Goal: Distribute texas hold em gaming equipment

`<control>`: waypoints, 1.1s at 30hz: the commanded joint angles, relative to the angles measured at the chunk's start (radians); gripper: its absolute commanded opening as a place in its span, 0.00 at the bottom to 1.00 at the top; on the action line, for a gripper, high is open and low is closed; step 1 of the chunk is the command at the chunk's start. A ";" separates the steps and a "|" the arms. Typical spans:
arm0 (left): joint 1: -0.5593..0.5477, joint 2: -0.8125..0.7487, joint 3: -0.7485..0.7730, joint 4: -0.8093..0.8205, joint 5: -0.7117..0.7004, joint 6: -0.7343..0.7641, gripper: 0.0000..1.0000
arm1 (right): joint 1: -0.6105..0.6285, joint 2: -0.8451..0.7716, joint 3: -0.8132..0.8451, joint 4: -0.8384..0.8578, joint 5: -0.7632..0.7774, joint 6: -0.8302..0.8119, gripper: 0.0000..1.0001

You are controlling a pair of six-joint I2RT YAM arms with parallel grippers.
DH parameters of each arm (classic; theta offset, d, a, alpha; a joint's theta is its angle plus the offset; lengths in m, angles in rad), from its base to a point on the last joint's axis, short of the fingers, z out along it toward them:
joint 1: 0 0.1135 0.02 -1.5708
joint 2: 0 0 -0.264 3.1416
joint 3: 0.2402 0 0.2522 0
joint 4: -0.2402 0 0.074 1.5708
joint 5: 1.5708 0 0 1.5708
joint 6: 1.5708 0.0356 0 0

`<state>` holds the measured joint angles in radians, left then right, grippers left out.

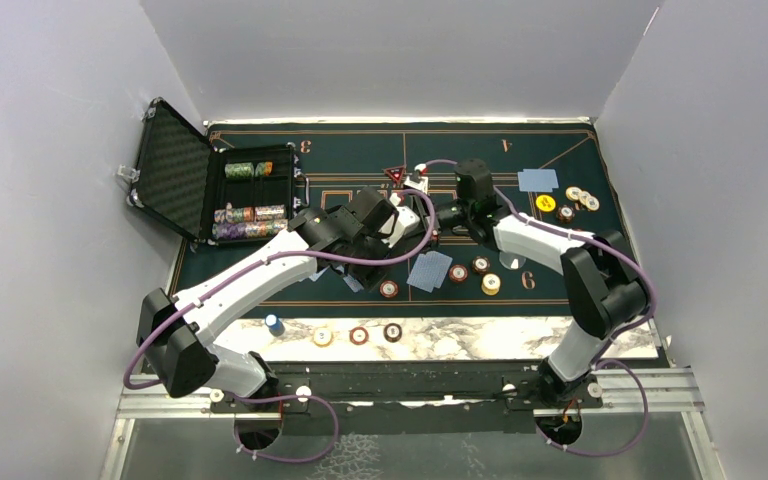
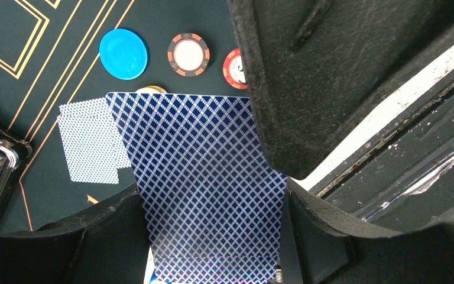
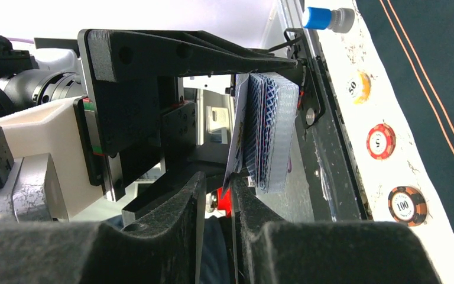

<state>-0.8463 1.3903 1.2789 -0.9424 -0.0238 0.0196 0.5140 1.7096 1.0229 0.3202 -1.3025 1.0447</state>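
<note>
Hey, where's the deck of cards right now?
The deck of cards is clamped in the left gripper, over the middle of the green mat; the right wrist view shows it just above the right gripper.

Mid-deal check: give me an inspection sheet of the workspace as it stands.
Surface: green felt mat, marble strip at its near edge.
Job's things: deck of cards; dealt cards and chips on the mat; three chips on the strip; red marker.
Clutter: open black case holding chip rows, at the mat's left edge; blue-capped object on the strip.
Grippers: left gripper shut on the deck; right gripper jaws narrow around one card, grip unconfirmed.
Cables: purple cable along each arm, looping at the bases.
Surroundings: white walls; dark rail and metal frame along the near side, grey floor beyond.
</note>
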 commanded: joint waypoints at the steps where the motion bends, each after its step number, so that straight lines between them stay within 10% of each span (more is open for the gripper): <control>1: -0.002 -0.015 0.037 0.013 0.000 0.004 0.00 | 0.012 0.026 0.013 0.049 0.014 0.025 0.22; 6: -0.002 -0.016 0.038 0.010 -0.002 0.001 0.00 | 0.012 0.025 0.032 0.022 0.034 -0.004 0.02; 21: 0.001 -0.048 0.018 -0.023 -0.069 -0.145 0.00 | -0.206 -0.144 0.127 -0.161 0.182 -0.356 0.01; 33: 0.030 -0.024 0.143 -0.147 -0.078 -0.218 0.00 | -0.168 0.060 0.311 -0.327 0.703 -1.171 0.01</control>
<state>-0.8303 1.3781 1.3537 -1.0481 -0.0795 -0.1539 0.2970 1.6566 1.2446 0.0368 -0.8078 0.2192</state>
